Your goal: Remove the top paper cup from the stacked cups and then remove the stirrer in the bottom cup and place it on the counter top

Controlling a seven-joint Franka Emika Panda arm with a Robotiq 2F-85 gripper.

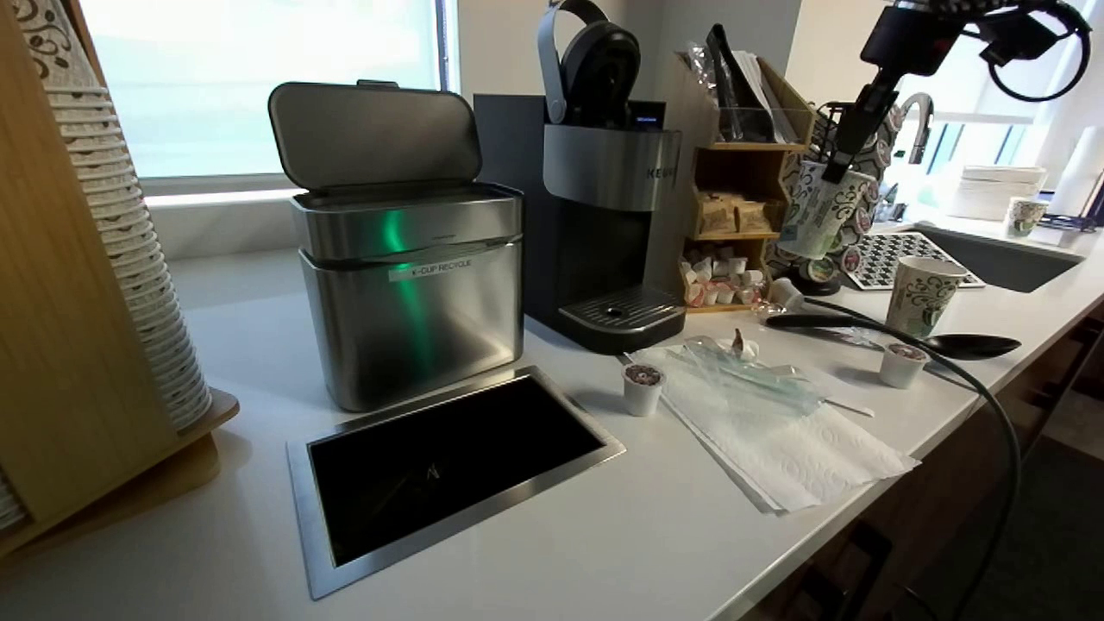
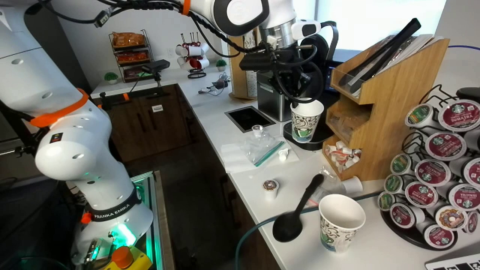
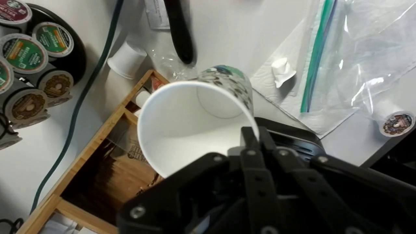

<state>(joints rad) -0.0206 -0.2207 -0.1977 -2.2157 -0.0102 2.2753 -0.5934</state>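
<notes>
My gripper [image 3: 256, 135] is shut on the rim of the top paper cup [image 3: 188, 126], one finger inside and one outside. In both exterior views this cup [image 1: 811, 220] [image 2: 305, 125] hangs in the air by the coffee machine, tilted in one of them. Its inside looks empty in the wrist view. The bottom cup [image 1: 923, 297] [image 2: 339, 228] stands upright and apart on the counter top [image 1: 517, 535], beside a black spoon. No stirrer shows in it; its floor is hidden. A thin white stick [image 1: 849, 406] pokes out from a plastic bag; I cannot tell what it is.
The coffee machine [image 1: 604, 164], steel bin [image 1: 414, 319] and wooden organizer [image 2: 397, 112] stand at the back. A pod carousel [image 2: 435, 172], spoon [image 2: 287, 227], cable [image 2: 258, 225] and plastic bag [image 2: 262, 146] lie or stand around. Another paper cup [image 1: 1026, 216] stands near the sink.
</notes>
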